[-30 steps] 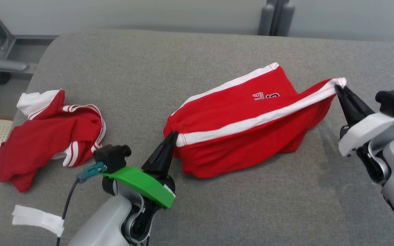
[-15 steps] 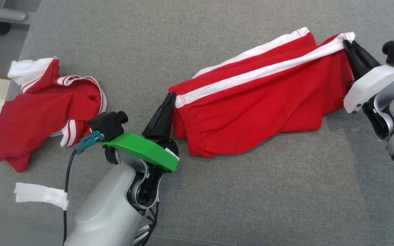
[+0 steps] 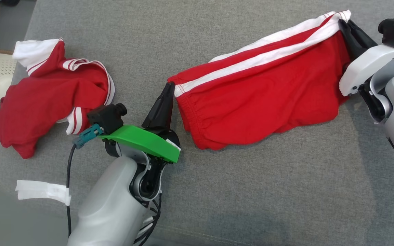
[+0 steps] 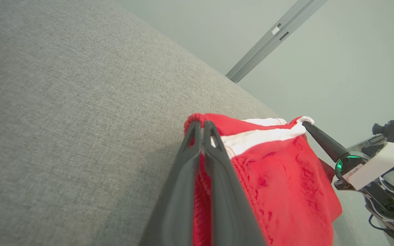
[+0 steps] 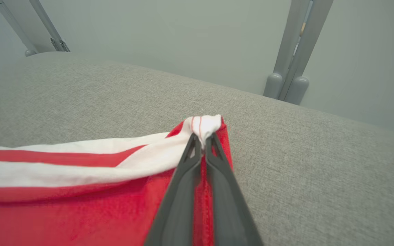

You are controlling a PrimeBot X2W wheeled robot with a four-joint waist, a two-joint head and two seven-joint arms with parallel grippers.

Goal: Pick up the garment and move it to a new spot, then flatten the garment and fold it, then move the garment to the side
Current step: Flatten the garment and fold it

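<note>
Left gripper (image 3: 170, 86) and right gripper (image 3: 341, 22) are each pinched shut on a white-banded corner; the garment (image 3: 258, 92) hangs stretched between them, sagging toward the cushion (image 3: 251, 191). Expect light, limp fabric — grip hems, not mid-panel.

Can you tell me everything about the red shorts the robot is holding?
The soft red cloth shorts with white stripes hang stretched between two shut claws: the left claw pinches one corner, the right claw pinches the other. The top edge is taut; the wrinkled bottom sags onto the grey fabric cushion.
</note>
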